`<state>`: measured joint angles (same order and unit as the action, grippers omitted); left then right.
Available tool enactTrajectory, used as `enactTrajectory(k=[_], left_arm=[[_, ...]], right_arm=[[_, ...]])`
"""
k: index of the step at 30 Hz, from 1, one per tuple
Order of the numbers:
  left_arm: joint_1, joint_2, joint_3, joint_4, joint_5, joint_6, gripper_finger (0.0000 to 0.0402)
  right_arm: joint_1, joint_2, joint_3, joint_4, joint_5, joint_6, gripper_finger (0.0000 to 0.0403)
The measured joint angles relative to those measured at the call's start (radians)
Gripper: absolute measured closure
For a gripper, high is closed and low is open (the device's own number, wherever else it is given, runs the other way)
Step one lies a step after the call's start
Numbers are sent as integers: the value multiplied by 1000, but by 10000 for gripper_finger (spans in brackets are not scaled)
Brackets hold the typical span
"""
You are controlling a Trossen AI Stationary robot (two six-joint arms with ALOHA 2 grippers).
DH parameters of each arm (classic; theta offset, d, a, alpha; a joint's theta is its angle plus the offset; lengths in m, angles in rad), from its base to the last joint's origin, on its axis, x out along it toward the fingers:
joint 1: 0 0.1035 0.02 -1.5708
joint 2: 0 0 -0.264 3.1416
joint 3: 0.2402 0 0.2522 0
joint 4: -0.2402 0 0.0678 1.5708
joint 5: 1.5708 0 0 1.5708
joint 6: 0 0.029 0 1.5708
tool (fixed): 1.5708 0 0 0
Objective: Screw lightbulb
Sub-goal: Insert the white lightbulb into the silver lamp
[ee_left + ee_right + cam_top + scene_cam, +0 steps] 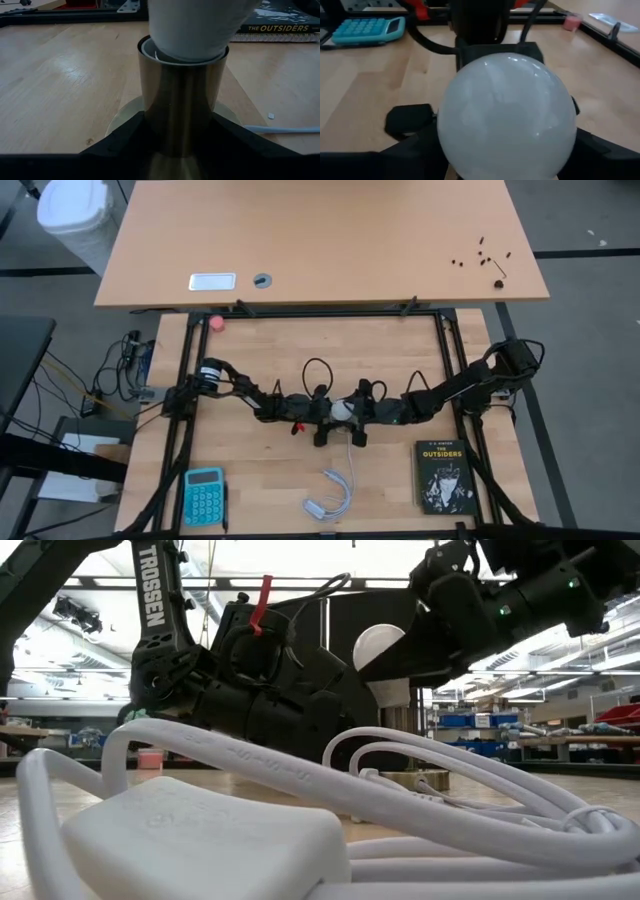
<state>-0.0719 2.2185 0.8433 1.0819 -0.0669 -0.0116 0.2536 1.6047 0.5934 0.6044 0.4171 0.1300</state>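
Seating the frosted white pear-shaped lightbulb (507,117) in the brass cylindrical socket (182,95): left gripper (175,145) clamps the socket; right gripper (507,150) straddles the bulb, grip unclear. Next: rotate.

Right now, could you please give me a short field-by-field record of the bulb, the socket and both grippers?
lightbulb: white frosted globe, its base seated in the mouth of the socket
socket: brass-coloured metal cylinder, upright
left gripper: shut on the socket, fingers on either side of it
right gripper: at the lightbulb's globe, fingers beside it; grip unclear
place: middle of the wooden table
nearby: white cable, teal calculator, book "The Outsiders"
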Motion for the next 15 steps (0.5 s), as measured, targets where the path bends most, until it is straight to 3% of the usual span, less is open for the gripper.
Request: enactTrajectory(k=[8,15], left_arm=[[0,0,0,1,0,0,193],[0,0,0,0,0,1,193]], right_arm=[[-2,0,8,9,6,-45,119],[-2,0,9,0,10,-44,157]])
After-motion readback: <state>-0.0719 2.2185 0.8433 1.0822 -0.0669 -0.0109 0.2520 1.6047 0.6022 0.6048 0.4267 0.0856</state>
